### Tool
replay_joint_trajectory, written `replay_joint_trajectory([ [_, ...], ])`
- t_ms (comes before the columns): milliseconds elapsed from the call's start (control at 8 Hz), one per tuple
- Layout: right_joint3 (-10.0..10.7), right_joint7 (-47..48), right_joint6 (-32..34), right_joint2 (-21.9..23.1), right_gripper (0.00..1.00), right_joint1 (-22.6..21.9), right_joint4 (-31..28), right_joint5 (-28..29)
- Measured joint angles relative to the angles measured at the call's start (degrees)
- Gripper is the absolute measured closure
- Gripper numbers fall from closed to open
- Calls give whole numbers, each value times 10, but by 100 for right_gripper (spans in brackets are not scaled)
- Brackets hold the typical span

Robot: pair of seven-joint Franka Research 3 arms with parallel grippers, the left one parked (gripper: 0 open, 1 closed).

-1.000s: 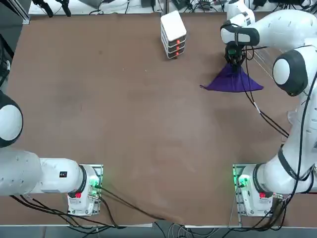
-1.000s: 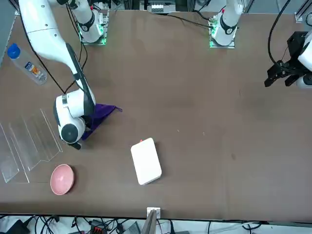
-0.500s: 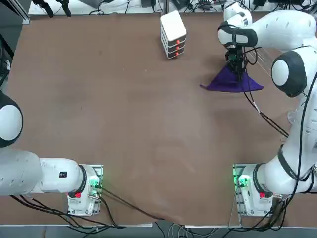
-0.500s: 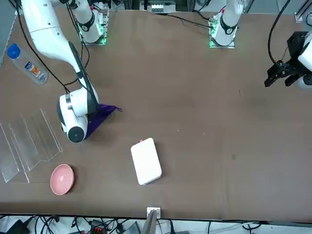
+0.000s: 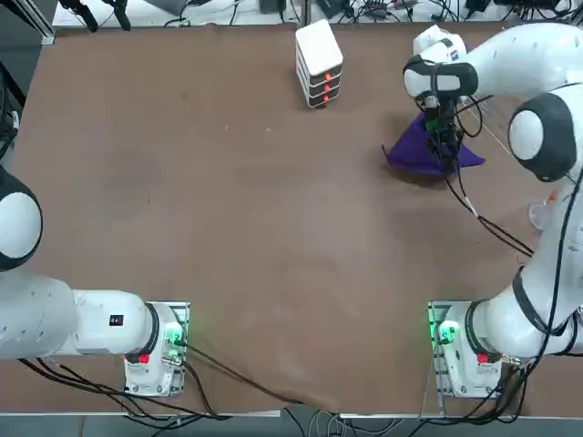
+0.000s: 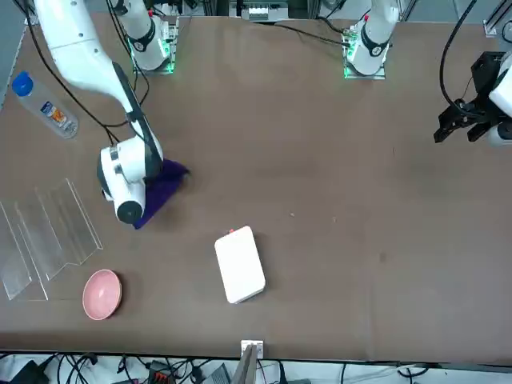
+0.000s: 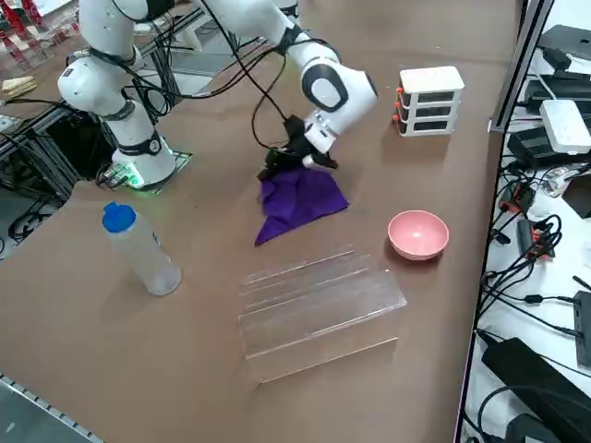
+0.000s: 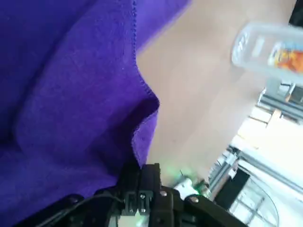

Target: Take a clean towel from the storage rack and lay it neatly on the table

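The right claw (image 7: 294, 159) is clamped shut on an edge of the purple towel (image 7: 297, 203), holding that edge just above the brown tabletop (image 5: 237, 218). The claw points down and hangs from the white right arm (image 7: 337, 88), which reaches out over the far right part of the tabletop. From the pinched edge the towel drapes down in loose folds; its lower part rests bunched on the tabletop. In the wrist view the cloth (image 8: 71, 85) fills most of the picture, with a folded hem close to the fingers.

Taking the towel as the landmark: the clear storage rack (image 7: 319, 309), a low frame of see-through slanted panels, stands near it toward the robot's right edge of the tabletop, apart from the cloth. A pink bowl (image 7: 418, 234) sits beside the rack's far end, near the towel but not touching it. A white stacked box with orange marks (image 7: 431, 100) stands farther off, toward the far edge. A clear plastic bottle with a blue cap (image 7: 140, 249) stands upright on the robot's side of the towel, well apart from it.
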State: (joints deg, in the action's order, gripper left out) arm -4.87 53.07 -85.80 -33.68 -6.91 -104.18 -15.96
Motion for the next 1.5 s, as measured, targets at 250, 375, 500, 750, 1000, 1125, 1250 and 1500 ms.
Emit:
replay_joint_trajectory([
  [250, 1, 6, 0, 60, 99, 1, -76, 19],
  [375, 1, 16, -6, 75, 99, 1, -99, 28],
  [500, 1, 27, -21, 78, 99, 1, -114, 36],
  [750, 1, 45, -55, 76, 96, 1, -146, 42],
  [1000, 1, 51, -65, 77, 63, 1, -158, 42],
  [1125, 2, 51, -65, 82, 42, 1, -157, 42],
  [1250, 3, 46, -63, 97, 24, 2, -156, 42],
  [1500, 5, -25, -47, 164, 0, 18, -142, 42],
])
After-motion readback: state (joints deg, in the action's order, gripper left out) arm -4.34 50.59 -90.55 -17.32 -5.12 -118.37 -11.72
